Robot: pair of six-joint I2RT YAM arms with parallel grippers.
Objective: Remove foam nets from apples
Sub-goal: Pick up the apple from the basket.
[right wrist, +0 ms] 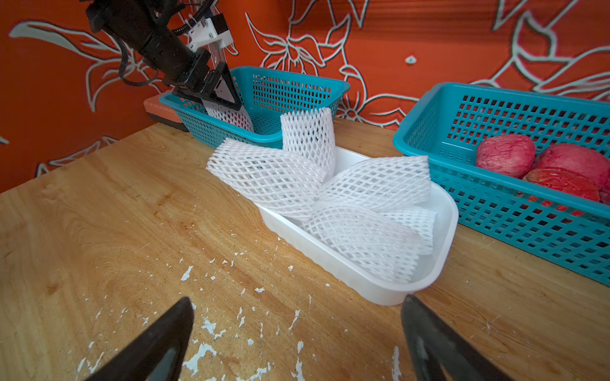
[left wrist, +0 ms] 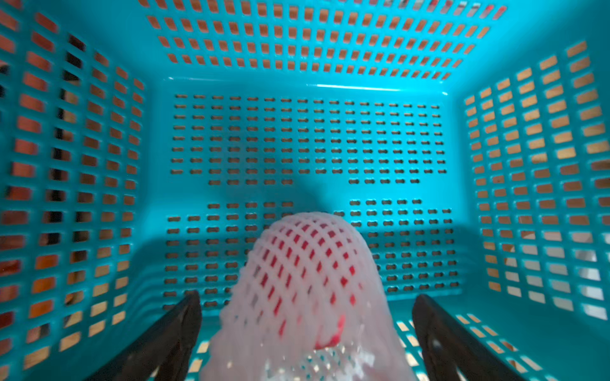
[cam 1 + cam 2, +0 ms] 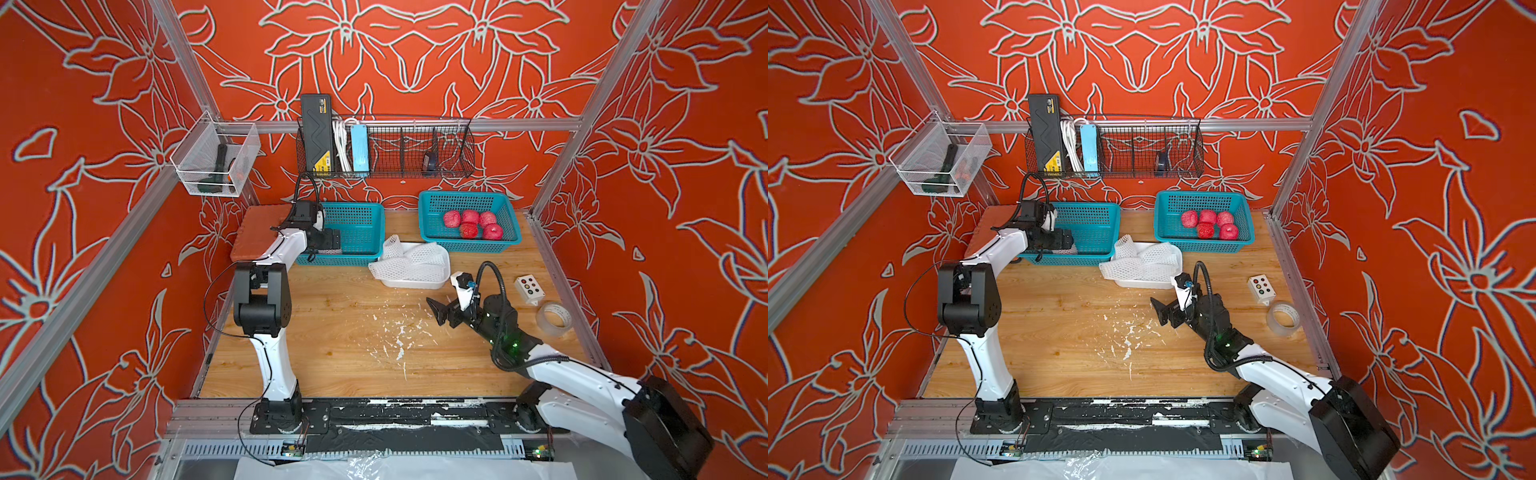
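Observation:
My left gripper [image 3: 332,245] [image 2: 307,297] reaches down into the left teal basket [image 3: 357,216]. It is open, with its jaws spread on either side of an apple still wrapped in a white foam net [image 2: 307,264] [image 1: 231,117], and neither jaw visibly touches it. Several bare red apples [image 3: 471,224] [image 1: 505,155] lie in the right teal basket [image 3: 469,247]. Several empty foam nets [image 3: 411,259] [image 1: 346,198] are piled in a white tray [image 3: 415,284] between the baskets. Just in front of that tray, my right gripper [image 3: 436,311] [image 1: 297,300] hangs open and empty over the table.
White foam crumbs [image 3: 399,332] litter the wooden table's middle. A small button box [image 3: 529,289] and a tape roll [image 3: 552,318] sit at the right edge. An orange board [image 3: 257,232] lies behind the left arm. A wire shelf [image 3: 415,149] hangs on the back wall.

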